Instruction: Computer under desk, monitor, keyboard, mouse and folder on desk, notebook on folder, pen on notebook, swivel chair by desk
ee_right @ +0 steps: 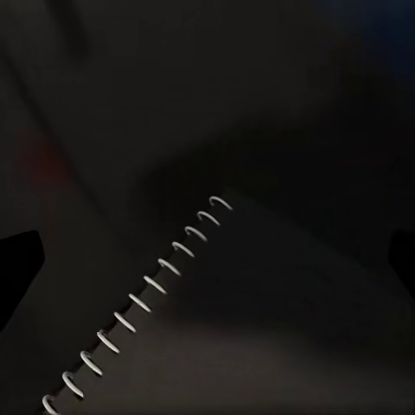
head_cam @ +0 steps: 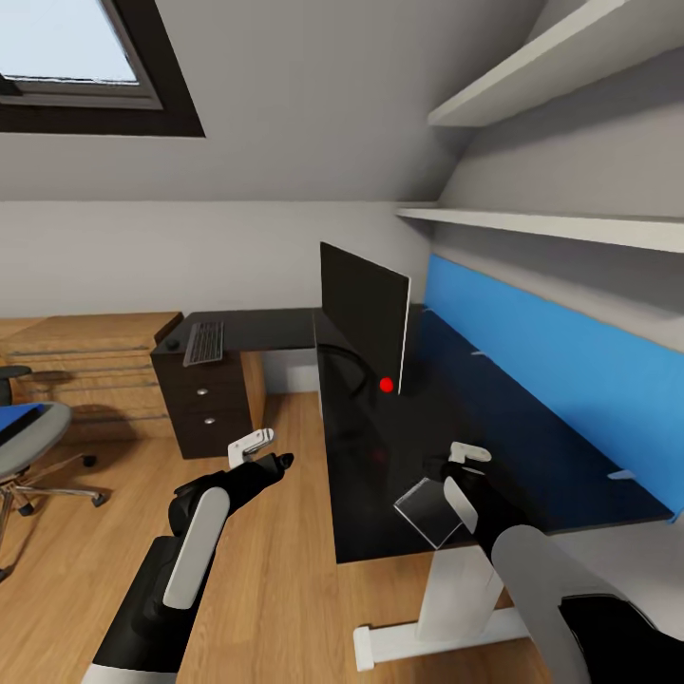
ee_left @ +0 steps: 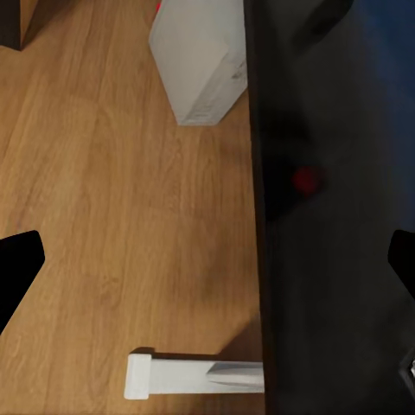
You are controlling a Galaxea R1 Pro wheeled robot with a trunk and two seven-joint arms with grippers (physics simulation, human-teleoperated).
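**Black worktop, blue panel, warm wood floor**

The large L-shaped glossy desk (head_cam: 399,456) has a black worktop, a white leg and a black drawer block with small silver knobs. The wide flat monitor (head_cam: 366,318) is black with a white edge and a bright red dot at its lower corner. The slim keyboard (head_cam: 204,343) is dark grey with slightly lighter keys. The thin notebook (ee_right: 259,328) has a dark cover and a row of white spiral rings. The boxy computer tower (ee_left: 201,56) is pale grey-white. The swivel chair (head_cam: 28,437) is grey with a chrome base, and the flat folder (head_cam: 17,418) on it is bright blue. The wall panel (head_cam: 570,361) is blue, the shelves (head_cam: 560,226) white, the plank floor (head_cam: 275,570) honey-brown with fine grain.
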